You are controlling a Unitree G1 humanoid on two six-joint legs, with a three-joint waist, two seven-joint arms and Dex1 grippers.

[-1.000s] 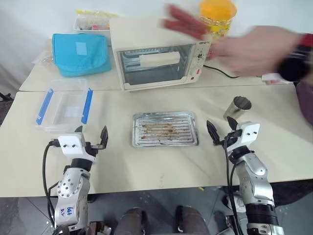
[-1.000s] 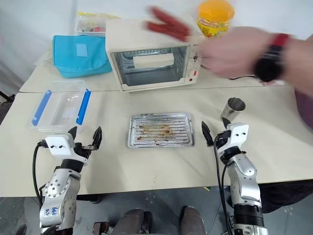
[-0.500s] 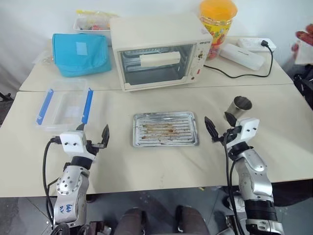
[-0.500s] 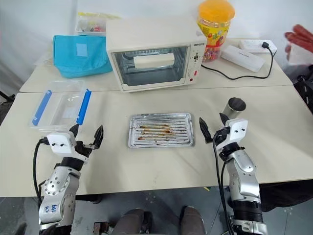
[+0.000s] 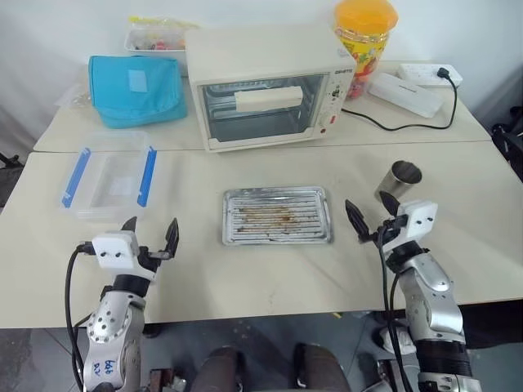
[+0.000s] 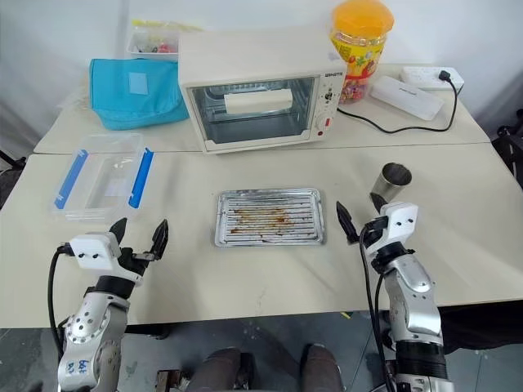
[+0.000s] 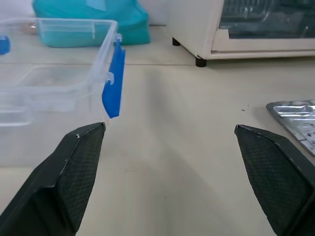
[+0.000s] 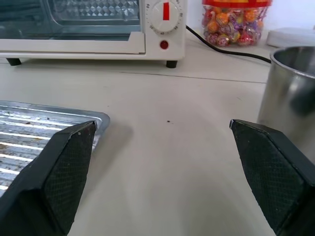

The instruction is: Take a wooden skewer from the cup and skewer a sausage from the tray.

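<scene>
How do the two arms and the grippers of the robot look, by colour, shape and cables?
Both arms are silver-grey metal with rounded joints. Each carries a white box at the wrist and a black cable looping along its side. The left gripper and right gripper each have two black pointed fingers with finely textured pads. Blue handwritten marks sit low on the left arm.
</scene>
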